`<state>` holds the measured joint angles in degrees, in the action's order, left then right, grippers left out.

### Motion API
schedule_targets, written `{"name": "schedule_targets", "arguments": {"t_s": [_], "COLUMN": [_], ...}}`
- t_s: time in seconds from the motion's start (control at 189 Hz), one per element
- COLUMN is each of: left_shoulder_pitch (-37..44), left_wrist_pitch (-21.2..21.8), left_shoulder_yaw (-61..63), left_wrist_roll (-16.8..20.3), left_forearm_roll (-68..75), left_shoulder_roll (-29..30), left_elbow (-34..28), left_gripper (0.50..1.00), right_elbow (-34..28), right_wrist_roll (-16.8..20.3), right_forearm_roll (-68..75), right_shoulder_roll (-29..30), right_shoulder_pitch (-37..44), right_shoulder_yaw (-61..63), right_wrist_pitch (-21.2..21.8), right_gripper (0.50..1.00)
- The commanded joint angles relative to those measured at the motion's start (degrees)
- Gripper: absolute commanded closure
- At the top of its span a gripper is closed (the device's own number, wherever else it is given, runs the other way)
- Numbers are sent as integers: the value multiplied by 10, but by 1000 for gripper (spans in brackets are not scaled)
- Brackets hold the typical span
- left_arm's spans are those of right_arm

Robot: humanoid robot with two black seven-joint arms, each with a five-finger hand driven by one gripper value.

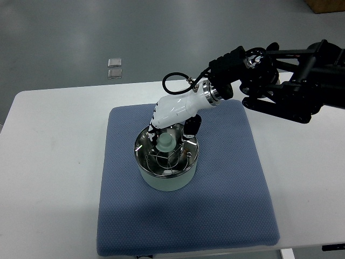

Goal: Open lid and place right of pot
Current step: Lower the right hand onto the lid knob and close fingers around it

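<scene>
Nearest the camera, a blue padded mat (183,216) covers the middle of the white table (48,162), probably to cushion the metalware and stop it sliding. On the mat's upper-middle part stands the pale green pot (166,181), upright, with its glass lid (165,154) still seated on the rim; the lid's pale knob (165,142) sits at the centre. The right hand (171,120), white-shelled, reaches down from the far right and hangs directly over the knob, its fingers (190,127) curled around it; they look not yet closed on the knob, though the gap is partly hidden. The lid does not appear lifted yet. The mat to the right of the pot, where the lid should go, lies bare. Beyond, two small square plates (115,67) lie on the floor.
</scene>
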<state>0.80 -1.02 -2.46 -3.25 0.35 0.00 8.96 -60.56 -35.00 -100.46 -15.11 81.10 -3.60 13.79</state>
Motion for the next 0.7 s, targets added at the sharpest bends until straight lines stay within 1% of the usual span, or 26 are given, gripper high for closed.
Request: {"name": "schedule_targets", "arguments": {"t_s": [0.0, 0.143, 0.212, 0.307, 0.381, 0.439, 0.497, 0.693], "left_shoulder_pitch": [0, 0, 0, 0, 0, 0, 0, 0], "left_wrist_pitch": [0, 0, 0, 0, 0, 0, 0, 0], "left_shoulder_yaw": [0, 0, 0, 0, 0, 0, 0, 0], "left_wrist_roll": [0, 0, 0, 0, 0, 0, 0, 0], "left_forearm_roll": [0, 0, 0, 0, 0, 0, 0, 0], "left_shoulder_roll": [0, 0, 0, 0, 0, 0, 0, 0], "left_elbow": [0, 0, 0, 0, 0, 0, 0, 0], "left_gripper": [500, 500, 500, 500, 500, 500, 500, 500], "right_elbow": [0, -1, -1, -1, -1, -2, -2, -3], "right_wrist_roll": [0, 0, 0, 0, 0, 0, 0, 0], "right_forearm_roll": [0, 0, 0, 0, 0, 0, 0, 1], "right_shoulder_roll": [-1, 0, 0, 0, 0, 0, 1, 0], "right_shoulder_pitch": [-1, -1, -1, -1, -1, -1, -1, 1], "right_shoulder_yaw": [0, 0, 0, 0, 1, 1, 1, 1], "right_wrist_pitch": [0, 0, 0, 0, 0, 0, 0, 2], "right_gripper": [810, 814, 842, 852, 881, 887, 912, 936]}}
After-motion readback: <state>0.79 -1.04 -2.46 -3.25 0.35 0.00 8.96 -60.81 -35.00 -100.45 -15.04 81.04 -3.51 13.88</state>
